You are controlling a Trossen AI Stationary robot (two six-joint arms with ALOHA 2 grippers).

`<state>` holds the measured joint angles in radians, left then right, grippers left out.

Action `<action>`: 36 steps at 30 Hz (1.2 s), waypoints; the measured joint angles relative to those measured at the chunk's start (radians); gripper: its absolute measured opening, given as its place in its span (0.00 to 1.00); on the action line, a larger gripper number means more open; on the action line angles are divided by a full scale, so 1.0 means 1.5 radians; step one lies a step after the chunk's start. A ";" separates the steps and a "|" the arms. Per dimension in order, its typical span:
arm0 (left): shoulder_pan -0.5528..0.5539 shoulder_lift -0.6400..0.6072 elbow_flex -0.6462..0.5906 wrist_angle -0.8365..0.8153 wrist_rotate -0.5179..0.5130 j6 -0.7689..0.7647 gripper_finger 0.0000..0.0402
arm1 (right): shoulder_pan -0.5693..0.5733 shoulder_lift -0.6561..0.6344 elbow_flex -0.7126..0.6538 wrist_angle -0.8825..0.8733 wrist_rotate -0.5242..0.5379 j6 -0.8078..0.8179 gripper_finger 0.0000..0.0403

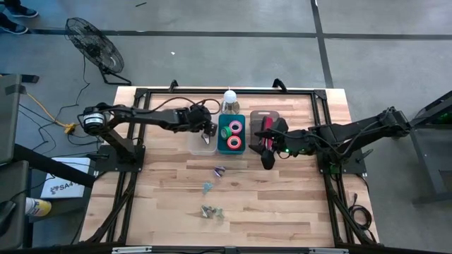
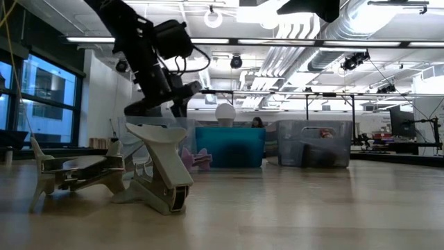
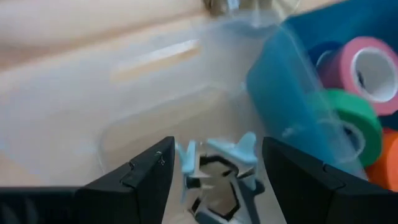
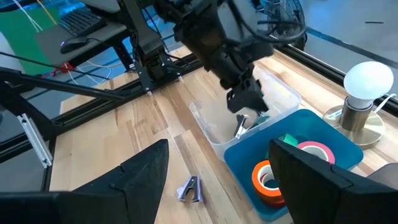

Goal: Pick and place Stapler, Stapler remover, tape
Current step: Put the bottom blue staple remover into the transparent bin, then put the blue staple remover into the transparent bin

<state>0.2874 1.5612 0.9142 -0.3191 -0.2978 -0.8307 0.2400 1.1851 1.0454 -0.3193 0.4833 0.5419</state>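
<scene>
My left gripper (image 1: 210,131) is open over the clear bin (image 1: 201,144). A pale blue staple remover (image 3: 217,174) sits between its fingers with a gap on each side; in the right wrist view the remover (image 4: 243,125) is inside the bin just below the fingertips. Pink, green and orange tape rolls (image 1: 234,134) lie in the teal bin (image 1: 220,121). The red stapler (image 1: 266,139) lies in the grey bin (image 1: 263,115). My right gripper (image 1: 268,161) hovers open at that bin's near end. Other staple removers (image 1: 219,169) (image 1: 207,187) (image 1: 210,210) lie on the table.
A white bulb lamp (image 1: 230,99) stands behind the bins. In the low view, two staple removers (image 2: 159,173) (image 2: 69,173) stand close in front and a purple one (image 2: 198,158) farther back. Bare wood shows on the near half of the table (image 1: 282,204).
</scene>
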 joint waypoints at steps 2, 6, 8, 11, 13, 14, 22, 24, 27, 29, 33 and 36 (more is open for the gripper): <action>0.000 -0.001 0.018 -0.025 -0.018 0.014 0.59 | 0.000 0.000 0.000 0.000 -0.004 0.000 0.66; 0.000 0.000 0.054 -0.072 -0.034 0.034 0.59 | 0.000 0.000 0.000 -0.001 -0.007 0.000 0.66; 0.000 -0.001 0.069 -0.092 -0.037 0.044 0.59 | 0.000 0.000 0.000 -0.001 -0.007 0.001 0.66; 0.000 0.000 0.096 -0.131 -0.036 0.058 0.59 | 0.000 0.000 0.000 -0.001 -0.010 0.001 0.66; 0.000 0.000 0.118 -0.158 -0.035 0.069 0.59 | 0.000 0.000 0.000 -0.001 -0.010 0.001 0.66; 0.000 0.000 0.128 -0.177 -0.034 0.075 0.59 | 0.000 0.000 0.000 -0.001 -0.011 0.001 0.66; -0.025 -0.027 0.209 -0.269 -0.033 0.141 0.59 | 0.000 0.000 0.000 -0.002 -0.011 0.001 0.66; -0.037 -0.036 0.224 -0.278 -0.033 0.154 0.59 | 0.000 0.000 0.000 -0.003 -0.011 0.000 0.66; -0.058 -0.044 0.240 -0.310 -0.010 0.168 0.59 | 0.000 0.000 0.000 -0.005 -0.011 0.000 0.66; -0.074 -0.049 0.244 -0.339 0.016 0.168 0.59 | 0.000 0.000 0.000 -0.007 -0.011 0.000 0.66; -0.116 -0.060 0.243 -0.385 0.074 0.135 0.59 | 0.000 0.000 0.000 -0.009 -0.015 0.000 0.66; -0.152 -0.060 0.243 -0.403 0.121 0.109 0.59 | 0.000 0.000 0.000 -0.009 -0.017 0.000 0.66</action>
<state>0.0598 1.4719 1.2789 -0.9236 -0.1166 -0.6669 0.2401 1.1851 1.0454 -0.3328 0.4584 0.5419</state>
